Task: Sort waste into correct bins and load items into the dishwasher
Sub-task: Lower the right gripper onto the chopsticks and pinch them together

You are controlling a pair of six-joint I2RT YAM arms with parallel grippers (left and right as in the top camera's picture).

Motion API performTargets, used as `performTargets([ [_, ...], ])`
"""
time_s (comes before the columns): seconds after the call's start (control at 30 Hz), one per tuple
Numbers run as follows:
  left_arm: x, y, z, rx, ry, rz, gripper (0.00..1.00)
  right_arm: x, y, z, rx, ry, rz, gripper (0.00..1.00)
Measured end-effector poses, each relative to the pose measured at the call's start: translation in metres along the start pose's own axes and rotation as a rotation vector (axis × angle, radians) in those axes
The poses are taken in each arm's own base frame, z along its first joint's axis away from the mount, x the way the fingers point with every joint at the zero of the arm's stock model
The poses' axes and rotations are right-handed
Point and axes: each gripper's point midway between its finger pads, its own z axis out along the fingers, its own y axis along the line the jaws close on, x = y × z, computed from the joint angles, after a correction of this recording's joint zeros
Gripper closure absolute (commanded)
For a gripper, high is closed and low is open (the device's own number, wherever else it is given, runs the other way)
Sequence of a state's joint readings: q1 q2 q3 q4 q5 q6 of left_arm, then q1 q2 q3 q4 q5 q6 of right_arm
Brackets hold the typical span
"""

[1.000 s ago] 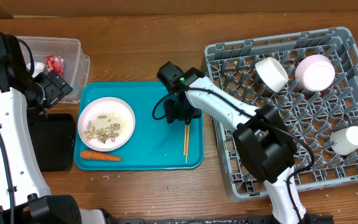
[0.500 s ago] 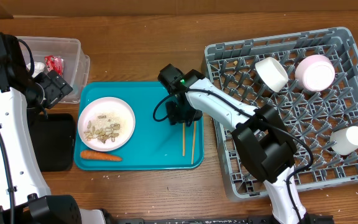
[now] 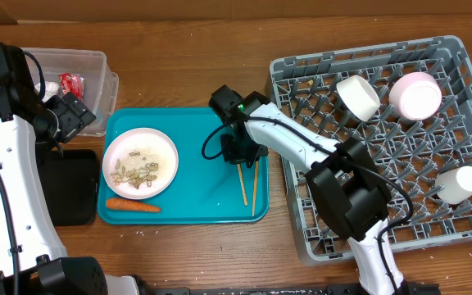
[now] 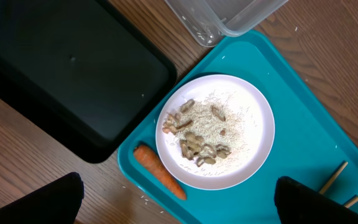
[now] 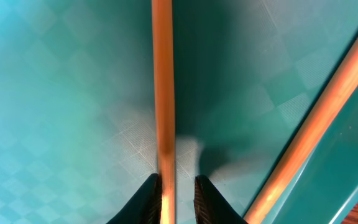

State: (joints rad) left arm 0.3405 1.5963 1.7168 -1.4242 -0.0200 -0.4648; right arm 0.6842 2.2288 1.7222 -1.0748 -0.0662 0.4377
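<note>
A teal tray [image 3: 203,205] holds a white plate [image 3: 141,162] of food scraps, a carrot [image 3: 133,206] and two wooden chopsticks. My right gripper [image 3: 240,156] is low over the tray and part open around one chopstick [image 3: 242,184]; in the right wrist view the fingertips [image 5: 176,199] do not yet pinch that chopstick [image 5: 163,93]. The other chopstick [image 3: 254,187] lies beside it by the tray's right rim and also shows in the right wrist view [image 5: 316,124]. My left gripper [image 3: 72,115] is open and empty, high above the plate [image 4: 215,130] and carrot [image 4: 159,171].
A grey dish rack [image 3: 297,205] on the right holds a white cup [image 3: 359,96], a pink bowl [image 3: 416,95] and another white cup [image 3: 457,182]. A clear bin [image 3: 88,61] with wrappers stands at the back left. A black bin [image 3: 68,188] sits left of the tray.
The two chopsticks lay together a second ago. My right gripper has pulled one apart from the other and it now lies tilted. The left arm has not moved.
</note>
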Motion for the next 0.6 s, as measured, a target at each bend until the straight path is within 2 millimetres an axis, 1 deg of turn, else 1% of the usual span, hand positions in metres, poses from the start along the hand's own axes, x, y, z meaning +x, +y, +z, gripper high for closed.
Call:
performTargets([
  [0.2, 0.0, -0.0001, 0.0, 0.0, 0.0, 0.0, 0.0, 0.0055, -0.0042, 0.0057, 0.011, 0.014, 0.004, 0.79],
  [0.27, 0.0, 0.0, 0.0, 0.0, 0.0, 0.0, 0.0, 0.0065, -0.0048, 0.0059, 0.011, 0.014, 0.005, 0.83],
  [0.3, 0.0, 0.0, 0.0, 0.0, 0.0, 0.0, 0.0, 0.0067, -0.0052, 0.0059, 0.012, 0.013, 0.005, 0.87],
  [0.43, 0.0, -0.0001, 0.0, 0.0, 0.0, 0.0, 0.0, 0.0063, -0.0057, 0.006, 0.013, 0.009, 0.008, 0.92],
  [0.6, 0.0, 0.0, 0.0, 0.0, 0.0, 0.0, 0.0, 0.0061, -0.0053, 0.0054, 0.012, 0.007, 0.007, 0.93],
])
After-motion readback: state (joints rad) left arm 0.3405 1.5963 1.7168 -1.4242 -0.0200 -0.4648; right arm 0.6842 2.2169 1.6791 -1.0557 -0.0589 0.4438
